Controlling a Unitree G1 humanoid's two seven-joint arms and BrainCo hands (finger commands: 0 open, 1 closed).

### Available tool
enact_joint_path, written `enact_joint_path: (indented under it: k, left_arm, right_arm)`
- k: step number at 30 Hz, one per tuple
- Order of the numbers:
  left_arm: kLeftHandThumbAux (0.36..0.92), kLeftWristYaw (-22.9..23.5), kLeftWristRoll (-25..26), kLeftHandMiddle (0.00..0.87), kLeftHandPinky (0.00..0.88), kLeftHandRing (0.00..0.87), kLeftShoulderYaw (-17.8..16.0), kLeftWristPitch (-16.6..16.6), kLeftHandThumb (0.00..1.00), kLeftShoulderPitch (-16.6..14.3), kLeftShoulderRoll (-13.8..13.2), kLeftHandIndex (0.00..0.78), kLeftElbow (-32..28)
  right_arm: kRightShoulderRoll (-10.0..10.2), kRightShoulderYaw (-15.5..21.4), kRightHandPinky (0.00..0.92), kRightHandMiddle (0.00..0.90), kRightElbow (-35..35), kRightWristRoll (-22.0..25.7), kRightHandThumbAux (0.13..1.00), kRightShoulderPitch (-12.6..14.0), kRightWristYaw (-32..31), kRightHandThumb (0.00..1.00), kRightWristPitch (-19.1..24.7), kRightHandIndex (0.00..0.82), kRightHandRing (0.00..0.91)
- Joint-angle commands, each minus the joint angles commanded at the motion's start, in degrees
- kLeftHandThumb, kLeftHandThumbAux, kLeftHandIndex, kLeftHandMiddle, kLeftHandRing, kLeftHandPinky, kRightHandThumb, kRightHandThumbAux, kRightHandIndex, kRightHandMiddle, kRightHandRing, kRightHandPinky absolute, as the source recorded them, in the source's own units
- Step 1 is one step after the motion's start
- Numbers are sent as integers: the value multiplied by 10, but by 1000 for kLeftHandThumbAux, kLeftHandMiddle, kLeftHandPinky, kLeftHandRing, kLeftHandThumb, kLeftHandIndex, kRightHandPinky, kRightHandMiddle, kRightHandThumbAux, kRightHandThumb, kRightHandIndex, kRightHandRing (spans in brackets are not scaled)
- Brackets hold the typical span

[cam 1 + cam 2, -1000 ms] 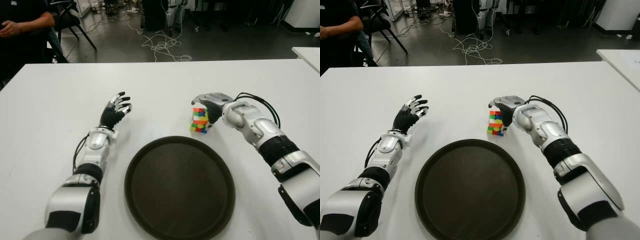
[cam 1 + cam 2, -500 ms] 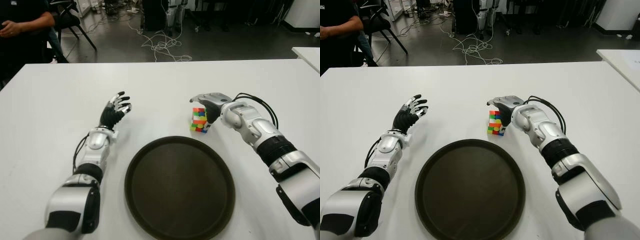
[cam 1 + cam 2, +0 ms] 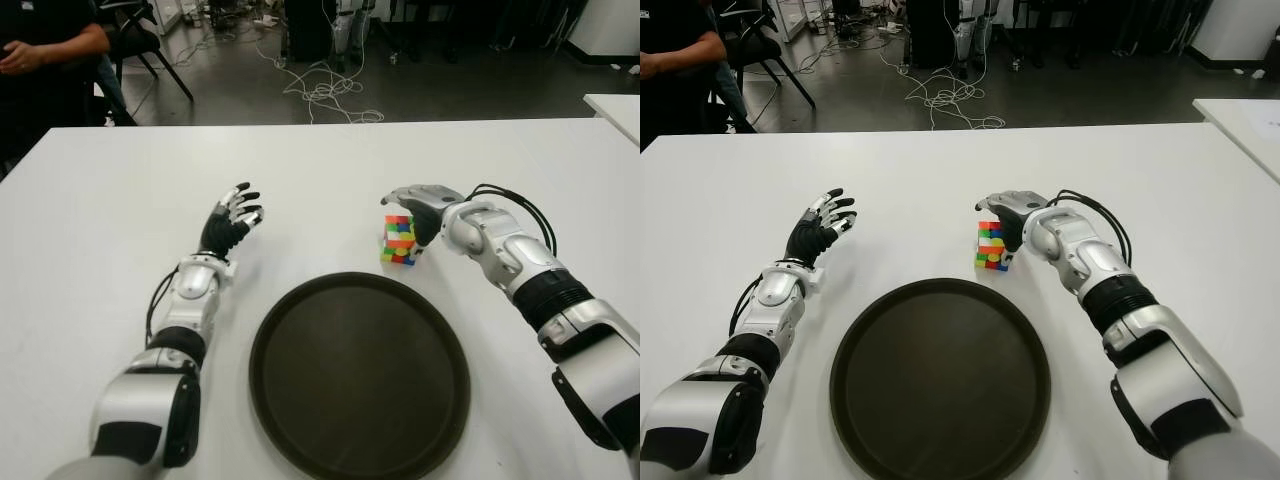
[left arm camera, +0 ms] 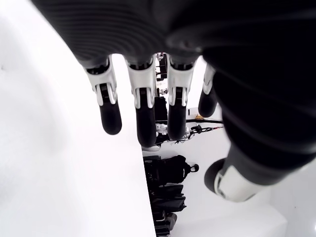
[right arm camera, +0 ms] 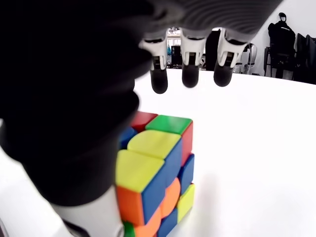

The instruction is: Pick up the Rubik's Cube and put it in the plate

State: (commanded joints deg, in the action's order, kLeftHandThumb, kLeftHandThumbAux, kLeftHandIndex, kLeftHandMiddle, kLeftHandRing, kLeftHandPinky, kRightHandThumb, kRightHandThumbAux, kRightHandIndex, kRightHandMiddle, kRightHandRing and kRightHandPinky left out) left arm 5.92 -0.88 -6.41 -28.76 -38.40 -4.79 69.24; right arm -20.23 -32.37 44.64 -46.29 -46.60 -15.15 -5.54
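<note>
The Rubik's Cube (image 3: pixel 399 241) stands on the white table (image 3: pixel 320 170), just beyond the far right rim of the dark round plate (image 3: pixel 300 380). My right hand (image 3: pixel 408 206) hovers over it, with the fingers (image 5: pixel 190 74) stretched out above the cube's (image 5: pixel 155 163) top and the thumb close beside it. The fingers do not close on it, and the hand is open. My left hand (image 3: pixel 233 216) shows to the left of the plate, its fingers (image 4: pixel 143 116) spread and holding nothing.
A person in dark clothes (image 3: pixel 45 45) sits beyond the table's far left corner, beside a chair (image 3: pixel 150 45). Cables (image 3: pixel 325 90) lie on the floor behind the table. Another white table's corner (image 3: pixel 618 108) shows at the far right.
My right hand has stayed in place over the cube. The cube, plate and left hand have stayed where they were.
</note>
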Motion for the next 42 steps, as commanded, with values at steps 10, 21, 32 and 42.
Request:
enact_joint_path:
  k: [10, 21, 32, 42]
  left_arm:
    - [713, -1, 0, 206, 207, 212, -1, 1, 204, 1, 1, 104, 0]
    - [720, -2, 0, 208, 208, 217, -1, -6, 211, 4, 1, 109, -4]
    - [709, -2, -2, 210, 203, 217, 0, -12, 208, 5, -1, 115, -3]
    - [716, -3, -3, 206, 203, 208, 0, -14, 205, 6, -2, 110, -2]
  right_arm:
    - [5, -12, 82, 79, -7, 0, 902, 2, -25, 0, 10, 84, 81]
    - [17, -19, 80, 84, -2, 3, 883, 0, -54, 0, 30, 82, 83]
    - [25, -21, 93, 96, 27, 1, 891, -3, -34, 0, 21, 94, 104]
    - [34, -26, 88, 79, 54, 1, 888, -12, -29, 0, 24, 73, 88]
